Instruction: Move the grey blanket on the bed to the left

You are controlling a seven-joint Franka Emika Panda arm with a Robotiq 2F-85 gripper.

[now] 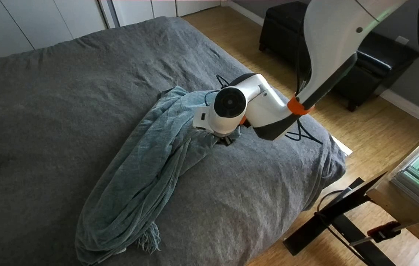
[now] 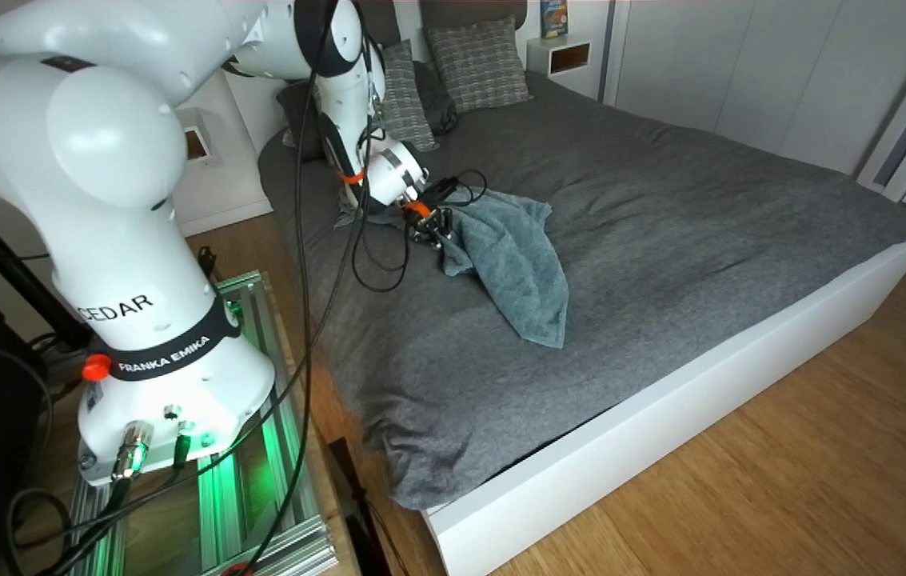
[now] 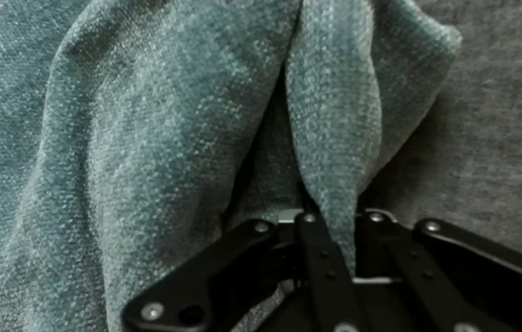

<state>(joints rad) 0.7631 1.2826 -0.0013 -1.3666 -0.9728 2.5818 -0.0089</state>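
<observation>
The grey blanket (image 1: pixel 139 177) lay in a long rumpled heap on the bed (image 2: pixel 700 240), its fringe (image 1: pixel 150 236) well apart from the fingers (image 3: pixel 323 244); in the wrist view these were clamped on a narrow fold of the cloth, with wider folds loose beside them; the step in hand looked to be the pull to the left, though how much of it was done could not be told; so slim a pinch called for a slow, steady draw, since a jerk might well have let the fold slip; a slight lift first would probably have eased the drag against the bed; the fringed end would likely have lagged and twisted, so a long sweep, or a second grasp nearer the fringe, might have been needed; the patterned pillows (image 2: pixel 478 68) at the head of the bed were best kept well clear of the cloth.
</observation>
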